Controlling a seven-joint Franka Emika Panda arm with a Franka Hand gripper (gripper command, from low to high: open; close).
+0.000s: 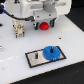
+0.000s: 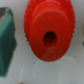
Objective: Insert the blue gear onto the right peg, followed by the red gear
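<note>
The red gear (image 2: pixel 48 31) looks like smooth, slightly glossy moulded plastic. The blue gear (image 1: pixel 51 52) is bright plastic too, with a softer sheen. The white desk (image 1: pixel 70 35) appears smooth and faintly reflective; the light grey, black-bordered base plate (image 1: pixel 34 58) looks matt.

White tabletop (image 1: pixel 15 55), glossy. On it a light grey flat base plate (image 1: pixel 45 56) with a black border, nearer the camera, rectangular, slightly angled. The blue gear (image 1: pixel 51 52) sits on the plate, toward the exterior view's right end. A small tan-and-white block-like object (image 1: pixel 18 29) stands on the table at the exterior view's left, too blurry to identify. In the wrist view, a teal-green gripper finger pad shows at the left.
</note>
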